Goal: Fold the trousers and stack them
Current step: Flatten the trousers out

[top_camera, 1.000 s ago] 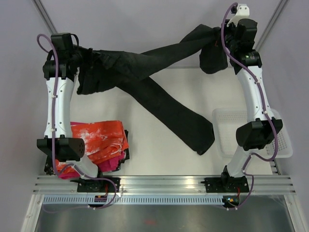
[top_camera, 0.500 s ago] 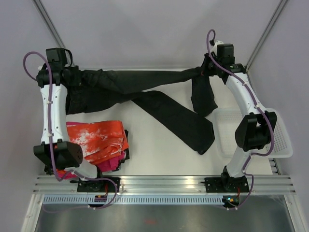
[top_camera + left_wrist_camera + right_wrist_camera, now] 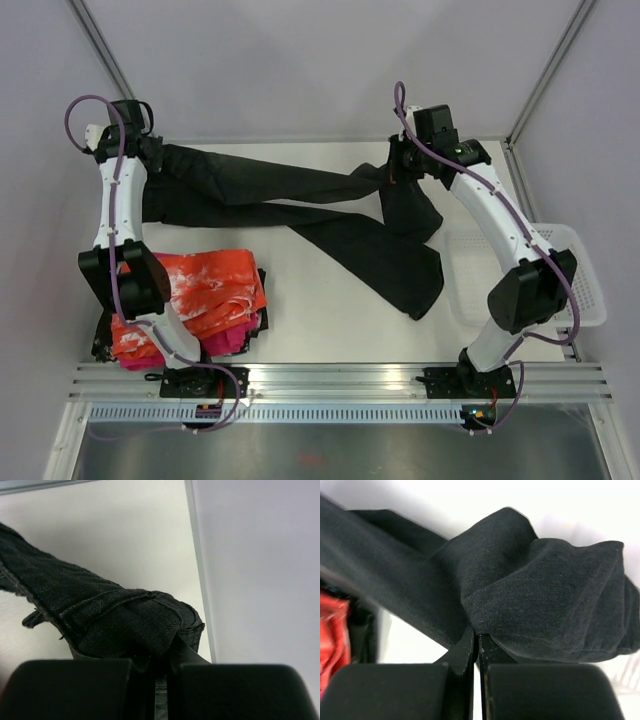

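The white table [image 3: 330, 320] carries a white plastic basket [image 3: 592, 300] at its right edge; the right arm's elbow hangs over it, and one leg hem of the black trousers [image 3: 260, 190] lies just beside its left rim, outside it. The trousers stretch across the far half of the table. At near left a folded orange-and-white garment [image 3: 210, 290] lies on a magenta one [image 3: 232, 342]. A second ago the trousers hung crossed in the air; now they lie lower and flatter, and the right gripper [image 3: 397, 172] has come in from the far right corner toward the middle, pinched tight on bunched leg fabric. The left arm reaches to the far left corner, the left gripper [image 3: 150, 152] clamped on the waistband
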Tool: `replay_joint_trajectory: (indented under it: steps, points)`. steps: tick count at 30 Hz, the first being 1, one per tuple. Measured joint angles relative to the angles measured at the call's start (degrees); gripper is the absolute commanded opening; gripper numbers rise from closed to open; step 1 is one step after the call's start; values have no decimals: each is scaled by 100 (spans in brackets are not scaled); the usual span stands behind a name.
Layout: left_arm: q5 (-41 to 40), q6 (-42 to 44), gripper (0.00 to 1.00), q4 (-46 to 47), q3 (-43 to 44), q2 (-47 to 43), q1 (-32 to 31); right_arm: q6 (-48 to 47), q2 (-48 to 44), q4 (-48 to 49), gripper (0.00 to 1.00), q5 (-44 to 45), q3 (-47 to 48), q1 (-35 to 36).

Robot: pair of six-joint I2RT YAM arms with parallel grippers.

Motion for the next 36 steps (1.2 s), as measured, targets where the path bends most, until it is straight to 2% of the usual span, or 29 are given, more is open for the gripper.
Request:
replay_joint_trajectory:
  steps: [5,8,15,22,25,30,36]
  points:
    - [308,297,2,581,11,269,173,96,-708,33,0,-195,-684,289]
    - [485,350,2,833,22,446,221,249,-767,48,0,-168,-1222,597]
    - [826,361,2,962,24,697,229,940,55,455,0,7,-2251,800]
    - [953,494,2,949,15,765,229,1104,1169,855,0,289,-2472,1141]
    - [874,538,2,931,-55,763,229,1169,1569,835,0,339,-2247,1119]
    - [516,531,2,957,-516,542,264,1178,2081,181,0,658,-1388,1121]
    - [232,402,2,870,-1447,-275,354,986,2859,-264,0,1110,-70,697]
